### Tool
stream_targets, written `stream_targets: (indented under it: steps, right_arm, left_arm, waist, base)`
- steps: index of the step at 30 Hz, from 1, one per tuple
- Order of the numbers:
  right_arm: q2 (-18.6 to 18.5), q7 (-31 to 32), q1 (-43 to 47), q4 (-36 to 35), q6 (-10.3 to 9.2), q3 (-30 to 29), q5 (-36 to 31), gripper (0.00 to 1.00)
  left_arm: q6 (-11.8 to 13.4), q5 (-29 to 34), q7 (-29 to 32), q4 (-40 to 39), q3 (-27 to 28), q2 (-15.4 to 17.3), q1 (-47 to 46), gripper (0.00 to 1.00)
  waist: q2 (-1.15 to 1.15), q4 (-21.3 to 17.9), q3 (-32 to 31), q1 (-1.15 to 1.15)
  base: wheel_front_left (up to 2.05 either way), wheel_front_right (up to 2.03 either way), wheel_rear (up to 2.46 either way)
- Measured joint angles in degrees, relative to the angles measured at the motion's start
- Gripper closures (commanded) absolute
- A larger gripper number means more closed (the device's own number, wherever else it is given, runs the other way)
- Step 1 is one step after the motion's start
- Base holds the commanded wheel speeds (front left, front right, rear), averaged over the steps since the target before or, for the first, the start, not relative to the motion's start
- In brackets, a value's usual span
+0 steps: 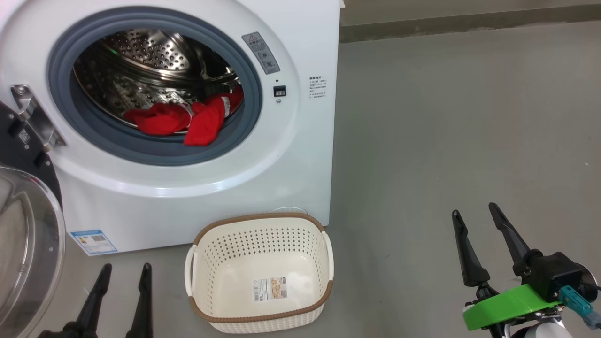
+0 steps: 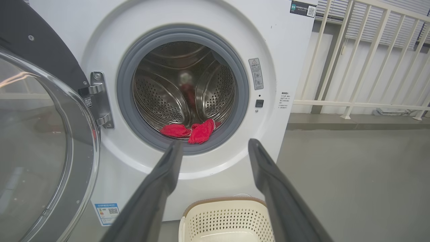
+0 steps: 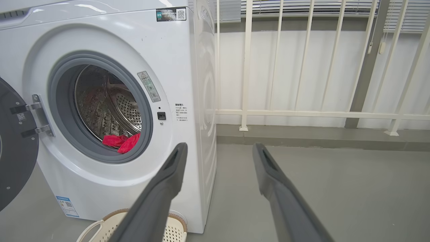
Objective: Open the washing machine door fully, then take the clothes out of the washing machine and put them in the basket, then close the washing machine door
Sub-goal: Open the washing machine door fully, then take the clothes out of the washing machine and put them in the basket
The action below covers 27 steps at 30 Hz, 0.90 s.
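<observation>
While the door stands open at the washer's left side, hung on its metal hinge, the clothes lie inside the drum. They form a red heap at the drum's front bottom, and one fold drapes forward onto the grey ring. A white stripe shows on the piece at the heap's right. The basket sits on the floor just in front of the washer, below the opening and a little to its right, its label showing on the bare bottom. A blue sticker is low on the washer's front, near the door's glass.

The left end effector is at the lower left of the head view, between the door's glass and the basket, its two fingers apart and empty. In the left wrist view those fingers point at the lower part of the opening, the clothes just above their tips. The right end effector is well to the right of the basket, over floor, fingers spread and empty, with a green part at its base. In the right wrist view it points past the washer's front right corner toward a white railing.
</observation>
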Motion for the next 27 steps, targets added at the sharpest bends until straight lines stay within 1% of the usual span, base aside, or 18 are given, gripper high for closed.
stream_targets:
  steps: [9,13,19,20,27]
  right_arm:
    - [0.01,0.0,0.31,0.07,0.0,-0.01,0.0,0.0]
    - [0.02,0.0,0.49,0.18,0.0,0.02,0.0,0.0]
    - [0.03,0.0,0.49,0.21,0.0,0.04,0.0,0.0]
    - [0.03,0.0,0.49,0.26,0.0,0.03,0.0,0.0]
    - [0.03,0.0,0.49,0.56,0.0,-0.03,0.0,0.0]
  left_arm:
    - [1.85,0.09,0.03,-0.07,0.09,0.51,0.0,0.0]
    - [2.05,0.1,0.08,-0.22,0.15,0.74,-0.01,0.0]
    - [2.31,0.21,0.09,-1.2,0.16,1.13,-0.05,0.0]
    - [2.8,0.26,0.01,-1.66,0.46,1.1,-0.08,0.0]
    - [2.71,-0.01,-0.3,-2.6,0.87,0.69,-0.09,0.0]
  waist:
    - [0.0,0.34,-0.41,0.0]
    - [0.0,0.44,-0.48,0.0]
    - [0.0,0.57,-0.43,0.0]
    - [0.0,0.58,-0.39,0.0]
    - [0.0,0.65,-0.1,0.0]
  base:
    - [0.27,-0.27,0.0]
    - [1.08,-1.08,0.0]
    - [1.59,-1.58,-0.01]
    - [1.35,-1.35,0.0]
    - [0.72,-0.72,0.0]
